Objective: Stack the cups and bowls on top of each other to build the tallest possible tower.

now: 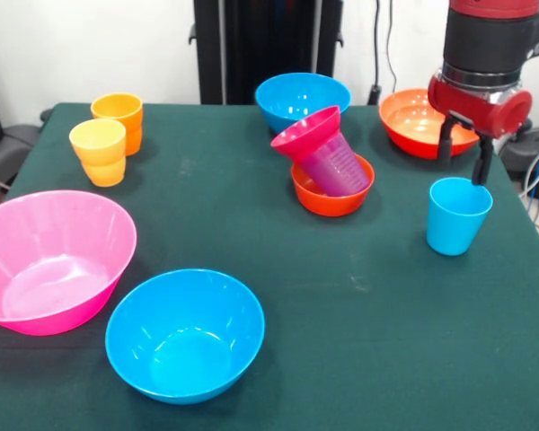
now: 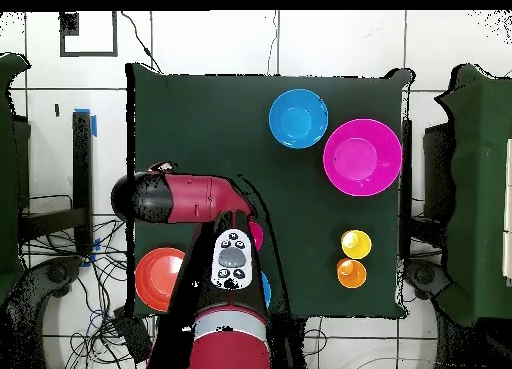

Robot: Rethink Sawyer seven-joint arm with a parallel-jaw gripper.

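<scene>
**Pincer over the light blue cup, leaning tower close by**

My pincer (image 1: pixel 467 153) hangs released just above the light blue cup (image 1: pixel 457 215), its far rim below my fingers, nothing grasped. The tower (image 1: pixel 328 171) sits near the counter's (image 1: pixel 359 323) middle: purple cup (image 1: pixel 334 166) tilted in the small orange-red bowl (image 1: pixel 332 197), magenta bowl (image 1: pixel 304 133) capping it. That lean worries me; adding a cup could slide everything off.

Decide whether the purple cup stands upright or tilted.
Tilted: the purple cup leans inside the small orange-red bowl, with the magenta bowl on it.
</scene>
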